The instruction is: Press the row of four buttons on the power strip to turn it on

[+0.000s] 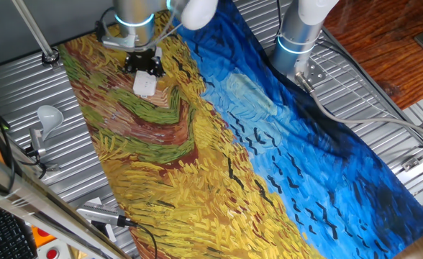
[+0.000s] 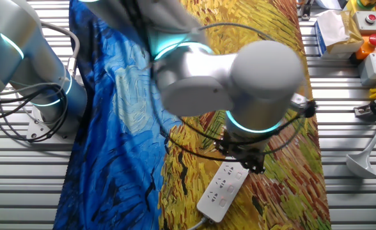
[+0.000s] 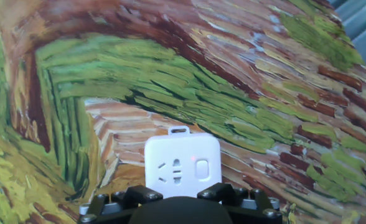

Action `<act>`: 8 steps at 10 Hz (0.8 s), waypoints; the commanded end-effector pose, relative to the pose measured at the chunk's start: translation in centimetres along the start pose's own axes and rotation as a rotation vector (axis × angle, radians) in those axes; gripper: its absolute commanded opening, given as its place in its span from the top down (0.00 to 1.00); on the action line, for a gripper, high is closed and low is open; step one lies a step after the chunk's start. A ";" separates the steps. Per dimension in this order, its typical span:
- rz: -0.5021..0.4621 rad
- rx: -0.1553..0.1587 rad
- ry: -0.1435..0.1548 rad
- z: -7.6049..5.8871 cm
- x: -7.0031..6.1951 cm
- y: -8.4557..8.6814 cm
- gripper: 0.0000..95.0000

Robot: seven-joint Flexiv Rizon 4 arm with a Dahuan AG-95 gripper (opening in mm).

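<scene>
The white power strip (image 1: pixel 144 85) lies on the painted cloth at the far end of the table. In the other fixed view the power strip (image 2: pixel 222 190) shows its sockets, with the arm's big joint above it. My gripper (image 1: pixel 142 63) hangs over the strip's far end, with a gap above its top face. In the hand view only the strip's near end (image 3: pixel 183 158) shows, with one socket and one pale button (image 3: pixel 201 168) of the row. The black gripper body (image 3: pixel 182 200) covers the other buttons. No fingertip gap shows in any view.
A second arm's base (image 1: pixel 298 36) stands at the cloth's blue edge. A white ladle lies on the ribbed table left of the cloth. Tools (image 1: pixel 100 214) lie near the front corner. Boxes with a red button (image 2: pixel 367 19) stand off the cloth.
</scene>
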State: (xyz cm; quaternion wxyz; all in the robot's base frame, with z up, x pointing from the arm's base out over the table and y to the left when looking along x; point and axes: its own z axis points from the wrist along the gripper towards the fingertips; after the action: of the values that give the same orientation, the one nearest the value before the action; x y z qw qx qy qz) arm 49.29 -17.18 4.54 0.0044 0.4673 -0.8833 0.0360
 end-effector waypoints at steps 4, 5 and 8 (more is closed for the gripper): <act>0.072 -0.026 -0.024 -0.1 -0.8 1.3 0.20; 0.094 -0.024 -0.021 -0.1 -1.8 2.4 0.20; 0.139 -0.020 -0.016 0.0 -4.3 4.2 0.20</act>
State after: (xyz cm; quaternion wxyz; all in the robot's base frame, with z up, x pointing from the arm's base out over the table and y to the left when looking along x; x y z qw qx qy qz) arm 48.05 -11.42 4.16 -0.0020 0.4066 -0.9132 0.0262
